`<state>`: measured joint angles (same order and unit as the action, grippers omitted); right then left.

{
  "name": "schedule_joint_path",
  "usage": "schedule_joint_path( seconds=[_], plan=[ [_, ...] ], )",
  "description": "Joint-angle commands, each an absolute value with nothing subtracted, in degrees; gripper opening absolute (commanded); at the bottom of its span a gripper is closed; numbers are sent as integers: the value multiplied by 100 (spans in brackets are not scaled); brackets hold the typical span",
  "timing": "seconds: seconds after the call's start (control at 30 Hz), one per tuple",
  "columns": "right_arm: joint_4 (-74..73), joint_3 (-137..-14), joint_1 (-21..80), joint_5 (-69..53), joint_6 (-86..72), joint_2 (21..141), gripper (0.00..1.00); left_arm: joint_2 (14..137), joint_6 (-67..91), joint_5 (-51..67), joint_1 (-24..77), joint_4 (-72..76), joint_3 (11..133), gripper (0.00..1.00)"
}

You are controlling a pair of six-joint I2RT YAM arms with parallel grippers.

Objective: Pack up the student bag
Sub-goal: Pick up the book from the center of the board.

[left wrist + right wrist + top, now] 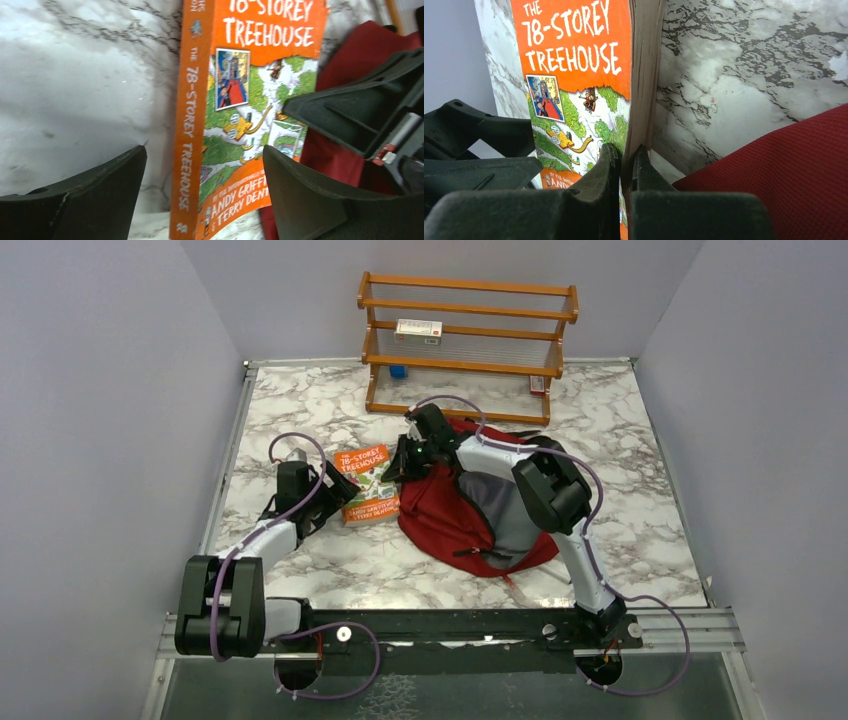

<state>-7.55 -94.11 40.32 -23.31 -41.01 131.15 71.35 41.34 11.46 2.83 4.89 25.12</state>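
The student bag [440, 515] is dark red and lies open at mid-table, its grey lining [500, 505] showing; its red cloth [784, 170] also fills the right wrist view's lower right. To the left of the bag lies an orange book [365, 483] titled "78-Storey Treehouse". My right gripper [625, 150] is shut on the book's page edge [644, 75], on the side towards the bag. My left gripper [204, 150] stands open astride the book's spine [187, 140], its fingers [310, 200] clear of the cover. In the overhead view it [335, 490] sits at the book's left edge.
A wooden rack [465, 340] stands at the back of the marble table [300, 400]. A white box [418, 330] lies on its upper shelf and a small blue thing [398, 371] lower down. Grey walls close in left, right and behind.
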Motion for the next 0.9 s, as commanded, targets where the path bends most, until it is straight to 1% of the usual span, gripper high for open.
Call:
schedule_joint_path(
  seconds=[0.0,0.1,0.2,0.27,0.43,0.57,0.63,0.7,0.73,0.83,0.87],
  plan=[
    [-1362,-9150,3885,-2230,-3825,13497,0,7508,4561,2030,255,1516,2161,85],
    [-1310,-9142,3885,-2322,-3841,13513,0,7832,4760,2411,255,1954,2057,81],
    [-1282,-9149,3885,-2379,-3840,13518,1,8077,4882,2659,255,2264,2014,73],
    [-1270,-9141,3885,-2404,-3834,13509,0,8139,4951,2817,252,2433,2007,71],
    [-1138,-9150,3885,-2721,-3752,13524,0,8068,5016,3060,254,2721,2120,55],
    [-1015,-9158,3885,-2955,-3683,13495,1,7913,4940,3190,252,2792,2305,45],
    [-958,-9158,3885,-3015,-3651,13433,0,7874,4898,3226,254,2795,2422,37],
    [-907,-9142,3889,-3047,-3611,13322,1,7830,4852,3287,246,2795,2523,24],
    [-860,-9122,3885,-3049,-3590,13244,1,7800,4831,3320,238,2795,2568,18],
    [-712,-9071,3885,-2997,-3520,12884,12,7619,4754,3389,176,2773,2681,6],
    [-683,-9069,3885,-2967,-3473,12725,18,7524,4688,3400,143,2722,2738,2]
  ],
)
